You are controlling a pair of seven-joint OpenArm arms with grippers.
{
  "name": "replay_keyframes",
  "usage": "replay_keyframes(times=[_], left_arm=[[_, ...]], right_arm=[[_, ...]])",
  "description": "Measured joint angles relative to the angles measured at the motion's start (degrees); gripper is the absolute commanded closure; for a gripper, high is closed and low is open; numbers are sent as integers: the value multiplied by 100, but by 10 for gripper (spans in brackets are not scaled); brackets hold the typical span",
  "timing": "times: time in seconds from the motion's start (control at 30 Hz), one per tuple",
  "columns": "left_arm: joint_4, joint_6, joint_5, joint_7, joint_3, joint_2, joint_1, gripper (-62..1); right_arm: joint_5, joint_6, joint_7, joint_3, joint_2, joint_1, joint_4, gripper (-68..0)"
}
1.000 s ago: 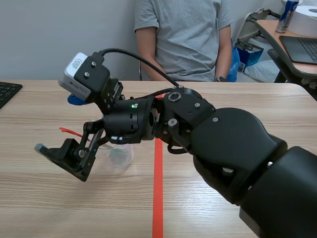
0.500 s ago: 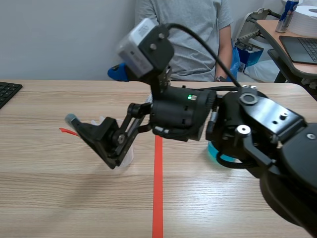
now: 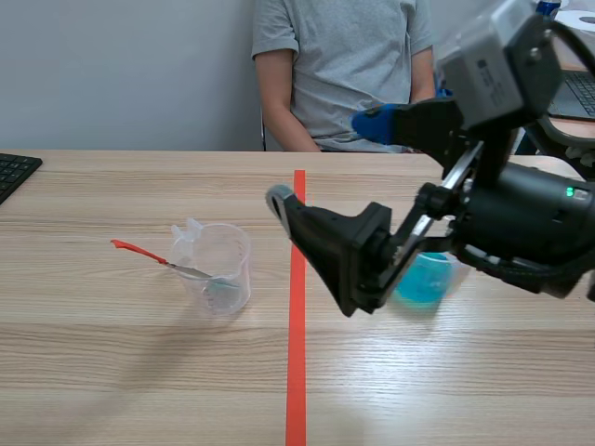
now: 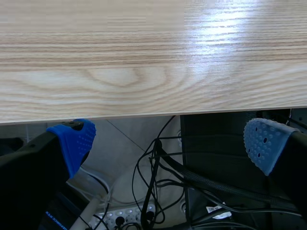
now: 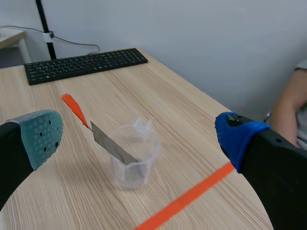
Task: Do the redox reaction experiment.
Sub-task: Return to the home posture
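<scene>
Office-like robot lab, pale wood table, black keyboard at its left edge, laptop beyond its far right corner, plain grey wall behind, tangled cables and a power strip below the table.

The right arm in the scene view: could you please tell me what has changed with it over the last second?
The right end effector swung away from the clear plastic beaker, rightward across the orange-red tape line and upward, still open and empty, uncovering a beaker of blue liquid. The clear beaker and the red-handled metal spatula leaning in it stayed put.
</scene>
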Motion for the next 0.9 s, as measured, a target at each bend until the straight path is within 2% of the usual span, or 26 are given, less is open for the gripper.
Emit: replay_keyframes(times=[0.07, 0.13, 0.23, 0.43, 0.6, 0.7, 0.8, 0.9], left_arm=[[55, 2, 79, 4, 0, -2, 0, -623], [179, 0, 398, 7, 0, -4, 9, -623], [494, -2, 560, -52, -90, -2, 142, -623], [1488, -2, 1143, -389, -824, 118, 723, -623], [2448, -114, 1556, -374, -1574, 640, 859, -623], [2929, -382, 1838, -293, -1917, 997, 857, -623], [3322, -616, 1873, -247, -2050, 1209, 857, -623], [3696, -640, 1871, -146, -2098, 1239, 857, -623]], right_arm=[[0, -63, 4, 223, 87, -297, 146, -679], [0, -70, -17, 415, 114, -597, 262, -679], [9, -70, -105, 645, 111, -1060, 407, -679], [61, -90, -389, 1016, 98, -1812, 837, -679], [149, -90, -551, 1241, 98, -1952, 1008, -679], [175, -92, -807, 1368, 98, -1950, 1005, -679], [387, -90, -857, 1462, 98, -1947, 1005, -679], [446, -92, -855, 1539, 98, -1932, 1005, -679]])
